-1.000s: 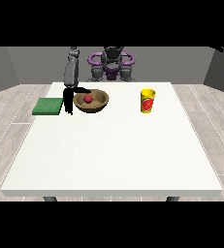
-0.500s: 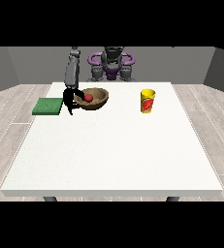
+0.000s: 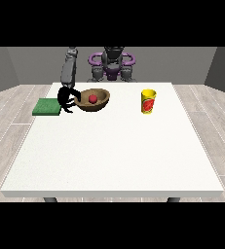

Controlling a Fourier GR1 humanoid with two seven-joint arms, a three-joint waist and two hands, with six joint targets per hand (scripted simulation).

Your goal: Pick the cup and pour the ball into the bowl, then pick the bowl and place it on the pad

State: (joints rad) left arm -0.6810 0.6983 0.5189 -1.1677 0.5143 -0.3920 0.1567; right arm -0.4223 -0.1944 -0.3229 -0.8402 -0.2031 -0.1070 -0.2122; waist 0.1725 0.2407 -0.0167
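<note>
A brown wooden bowl (image 3: 98,103) is at the table's far left, tilted and raised a little, with a red ball (image 3: 92,98) inside it. The black hand at the view's left (image 3: 65,98) grips the bowl's left rim, fingers curled over it. A green pad (image 3: 46,106) lies flat just left of that hand. A yellow cup (image 3: 148,101) with a red mark stands upright to the right of the bowl. No hand shows at the view's right.
The white table (image 3: 114,151) stretches wide towards the camera. The robot's torso (image 3: 113,63) stands behind the far edge.
The bowl has lifted and tilted slightly, and is still at about the same spot with the hand on its rim.
</note>
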